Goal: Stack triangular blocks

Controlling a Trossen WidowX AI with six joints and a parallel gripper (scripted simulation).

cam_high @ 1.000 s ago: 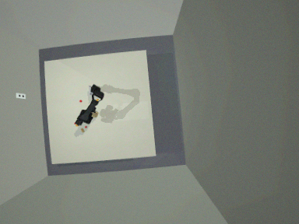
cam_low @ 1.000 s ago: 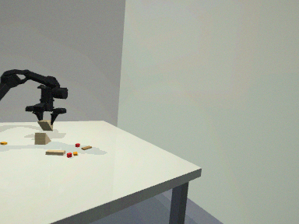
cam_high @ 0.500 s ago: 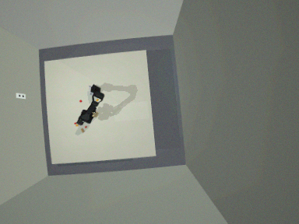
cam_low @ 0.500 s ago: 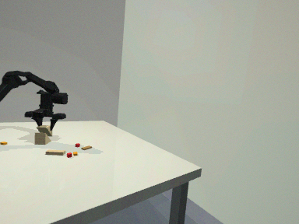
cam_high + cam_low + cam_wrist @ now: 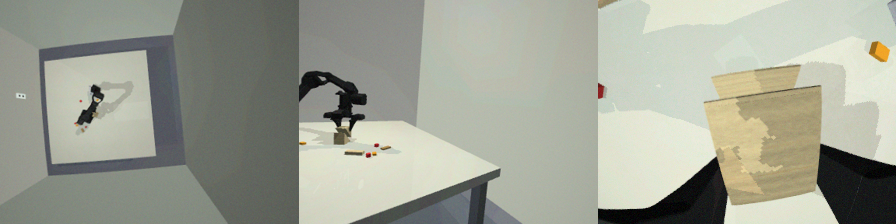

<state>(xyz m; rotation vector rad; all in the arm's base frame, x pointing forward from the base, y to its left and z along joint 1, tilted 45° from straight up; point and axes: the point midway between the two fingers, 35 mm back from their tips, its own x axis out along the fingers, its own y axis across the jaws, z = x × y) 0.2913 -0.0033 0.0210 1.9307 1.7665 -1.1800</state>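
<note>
My gripper is shut on one tan triangular block, with a finger at each end. This block is tilted and sits directly above the other triangular block. The lower triangular block rests on the table. In the wrist view it shows only as a strip beyond the held block's far edge. In the exterior view the two blocks overlap; whether their sloped faces touch cannot be told. In the top view the arm covers the gripper.
On the white table, a tan plank, red cubes, an orange cube and a small brown piece lie near the blocks. Another orange piece lies farther left in the exterior view.
</note>
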